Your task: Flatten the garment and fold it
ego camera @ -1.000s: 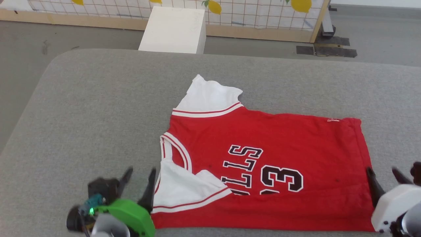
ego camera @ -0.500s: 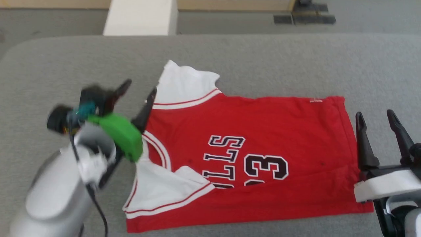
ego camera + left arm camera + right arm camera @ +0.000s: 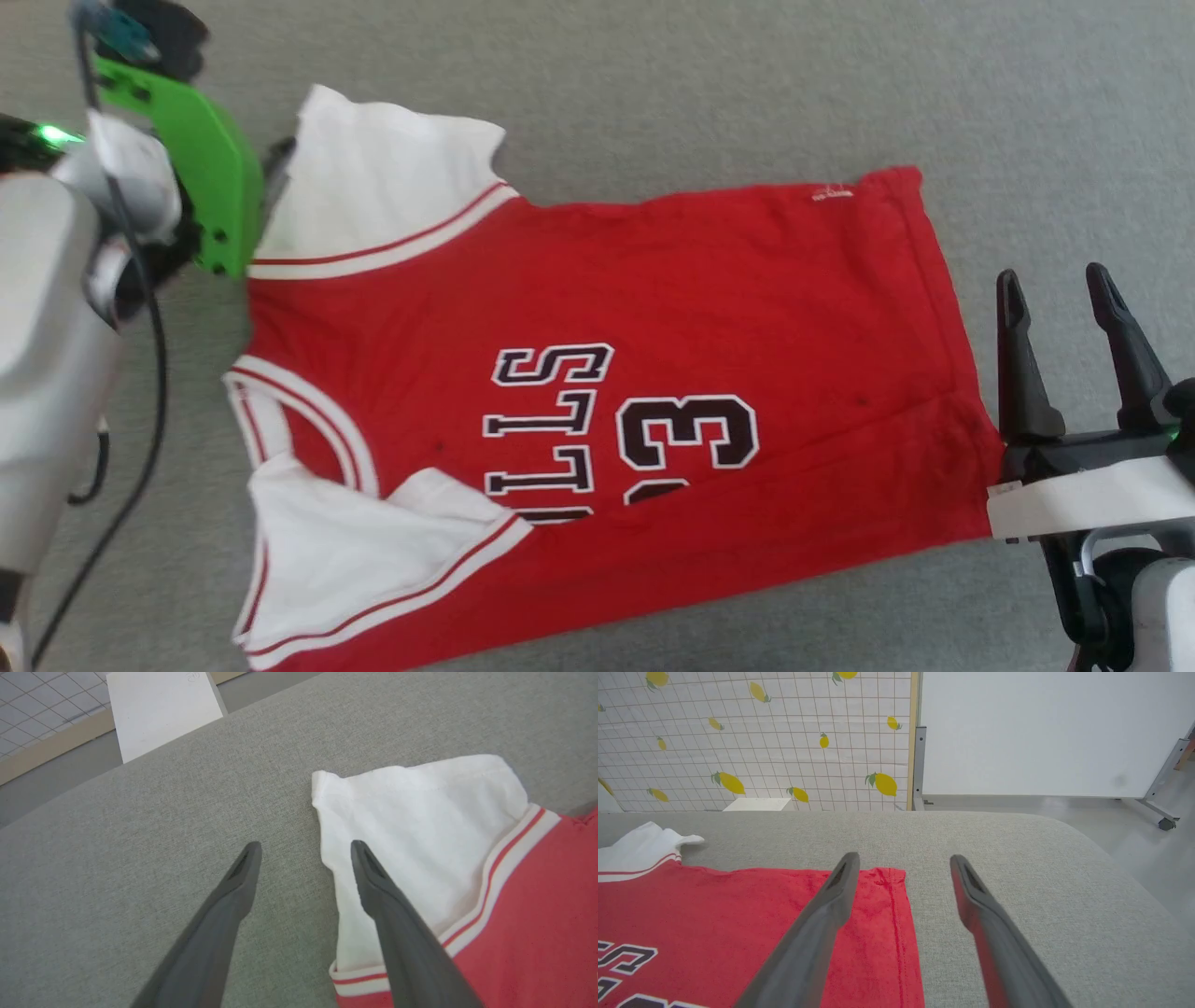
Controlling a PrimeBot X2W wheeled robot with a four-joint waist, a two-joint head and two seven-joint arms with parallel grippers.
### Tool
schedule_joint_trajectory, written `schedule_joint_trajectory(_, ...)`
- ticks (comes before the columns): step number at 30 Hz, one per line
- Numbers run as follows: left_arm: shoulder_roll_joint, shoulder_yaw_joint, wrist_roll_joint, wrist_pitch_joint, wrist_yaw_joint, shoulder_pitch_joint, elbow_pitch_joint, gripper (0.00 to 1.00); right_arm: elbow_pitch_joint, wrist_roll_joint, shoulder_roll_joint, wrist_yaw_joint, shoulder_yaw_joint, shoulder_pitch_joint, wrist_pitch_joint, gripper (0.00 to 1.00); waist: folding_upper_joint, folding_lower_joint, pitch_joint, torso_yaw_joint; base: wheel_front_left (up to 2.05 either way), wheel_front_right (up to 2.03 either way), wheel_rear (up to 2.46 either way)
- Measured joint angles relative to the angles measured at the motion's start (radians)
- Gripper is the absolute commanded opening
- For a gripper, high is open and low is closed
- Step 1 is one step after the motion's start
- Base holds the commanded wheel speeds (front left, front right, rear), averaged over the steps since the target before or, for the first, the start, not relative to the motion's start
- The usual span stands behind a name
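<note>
The garment [image 3: 653,280], a red jersey with black lettering and a 3, lies spread on the grey surface with its neck to the left. Its far white sleeve [image 3: 383,177] lies flat, while the near white sleeve [image 3: 373,551] is folded over the body. My left gripper [image 3: 306,844] is open at the far sleeve [image 3: 420,826], one finger above the sleeve's edge and the other above bare surface. My right gripper [image 3: 1050,275] stands open at the hem. In the right wrist view the right gripper [image 3: 904,857] straddles the hem's far corner, holding nothing.
The grey padded surface [image 3: 747,84] runs wide beyond the garment on all sides. A white box [image 3: 159,709] stands past its far edge. A lemon-patterned grid panel [image 3: 761,742] and a whiteboard [image 3: 1041,732] stand behind. A black cable [image 3: 154,373] hangs from my left arm.
The head camera has tilted down toward the garment. My left gripper moved from beside the near sleeve to the far sleeve. My right gripper moved forward along the hem. Both stayed open.
</note>
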Motion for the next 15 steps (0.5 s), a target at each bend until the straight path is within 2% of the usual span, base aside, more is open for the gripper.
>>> schedule_joint_trajectory(6, -0.006, 0.020, -0.080, 0.133, -0.001, -0.097, 0.100, 1.00, 0.007, 0.022, 0.000, 0.000, 0.000, -0.008, -0.010, 1.00, 0.0000, 0.0000, 0.070, -0.047, 0.00, 0.00, 0.00)
schedule_joint_trajectory(15, -0.005, 0.017, -0.079, 0.180, 0.002, -0.177, 0.146, 1.00, 0.028, 0.036, 0.001, 0.000, 0.006, -0.028, -0.010, 1.00, 0.0000, 0.0000, 0.130, -0.085, 0.00, 0.00, 0.00)
